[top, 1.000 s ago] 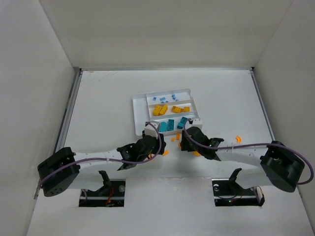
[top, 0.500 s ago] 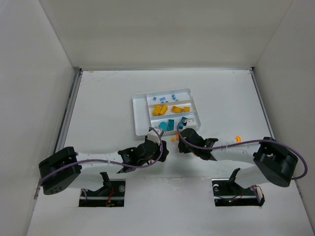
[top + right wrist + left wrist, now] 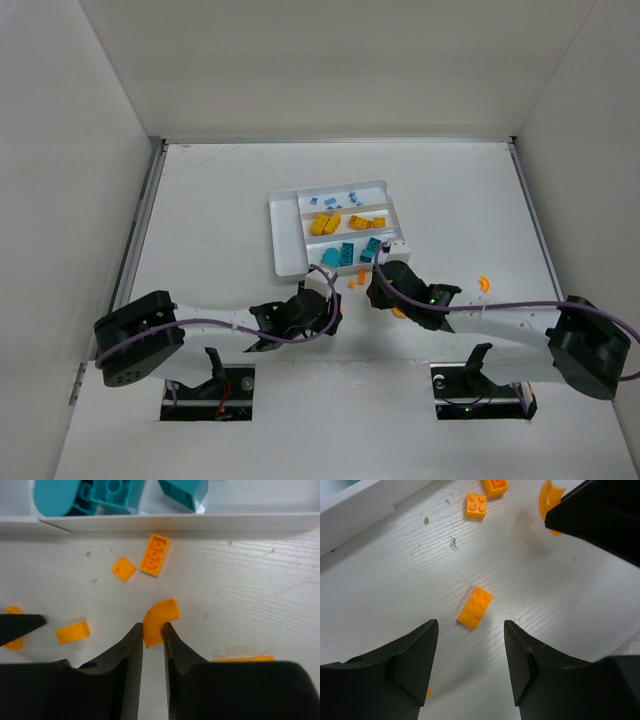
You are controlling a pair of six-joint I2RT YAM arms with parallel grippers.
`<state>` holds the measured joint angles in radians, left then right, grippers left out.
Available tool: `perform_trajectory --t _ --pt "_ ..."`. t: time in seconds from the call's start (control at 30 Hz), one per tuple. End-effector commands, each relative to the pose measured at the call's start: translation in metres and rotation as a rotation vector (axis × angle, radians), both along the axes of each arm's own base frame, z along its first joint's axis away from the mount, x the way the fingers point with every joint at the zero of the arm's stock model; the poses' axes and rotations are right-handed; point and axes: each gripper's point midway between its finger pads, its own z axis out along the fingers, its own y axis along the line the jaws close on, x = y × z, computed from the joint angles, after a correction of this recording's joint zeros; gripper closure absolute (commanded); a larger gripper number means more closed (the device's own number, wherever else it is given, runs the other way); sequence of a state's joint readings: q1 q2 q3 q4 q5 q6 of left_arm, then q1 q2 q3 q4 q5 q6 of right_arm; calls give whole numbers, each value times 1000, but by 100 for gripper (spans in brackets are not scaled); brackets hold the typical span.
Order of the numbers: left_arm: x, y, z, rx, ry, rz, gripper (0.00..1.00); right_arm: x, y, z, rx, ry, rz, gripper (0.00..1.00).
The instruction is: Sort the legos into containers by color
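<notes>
Tabletop (image 3: 260, 600), right end effector (image 3: 153, 632) pinching curved orange lego (image 3: 161, 616), left end effector (image 3: 471, 652) apart before orange brick (image 3: 475, 607)

White tray (image 3: 175, 522), orange legos (image 3: 155, 555), teal legos (image 3: 116, 491)

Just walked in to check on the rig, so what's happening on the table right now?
Two robot arms are sorting legos by color into a white tray. The right gripper is shut on a curved orange piece just in front of the tray. The left gripper hangs open over an orange brick on the table, not touching it. Light blue pieces, yellow pieces and teal pieces already sit in separate tray sections; other orange pieces lie loose outside it.
</notes>
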<state>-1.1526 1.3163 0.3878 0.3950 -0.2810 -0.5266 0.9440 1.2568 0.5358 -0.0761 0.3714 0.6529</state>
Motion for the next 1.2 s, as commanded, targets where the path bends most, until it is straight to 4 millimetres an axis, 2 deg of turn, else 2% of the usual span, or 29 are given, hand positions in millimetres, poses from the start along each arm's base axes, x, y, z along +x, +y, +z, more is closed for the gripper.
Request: perform_trajectory --t 0.0,0.27,0.47,0.63,0.73,0.83,0.93,1.07,1.17 --pt "6 -16 14 -41 -30 -15 48 8 0 29 75 -80 -37 80" --pt "9 -19 1 19 -30 -27 52 17 1 65 162 -149 -40 79" --pt "9 -18 -5 59 -45 -34 74 25 -2 78 177 -181 -57 78" --pt "11 -10 4 65 -84 -18 85 37 -13 90 206 -209 -104 78" --pt "19 -4 18 39 -125 27 87 42 -9 98 230 -224 -102 78" --pt "30 6 39 -26 -152 94 88 49 7 107 271 -232 -73 78" --pt "45 24 57 -100 -164 196 88 60 29 115 304 -243 -37 78" --pt "65 53 85 -214 -171 345 88 72 77 124 373 -237 46 78" --pt "77 76 104 -279 -198 429 87 79 121 123 407 -216 117 78"
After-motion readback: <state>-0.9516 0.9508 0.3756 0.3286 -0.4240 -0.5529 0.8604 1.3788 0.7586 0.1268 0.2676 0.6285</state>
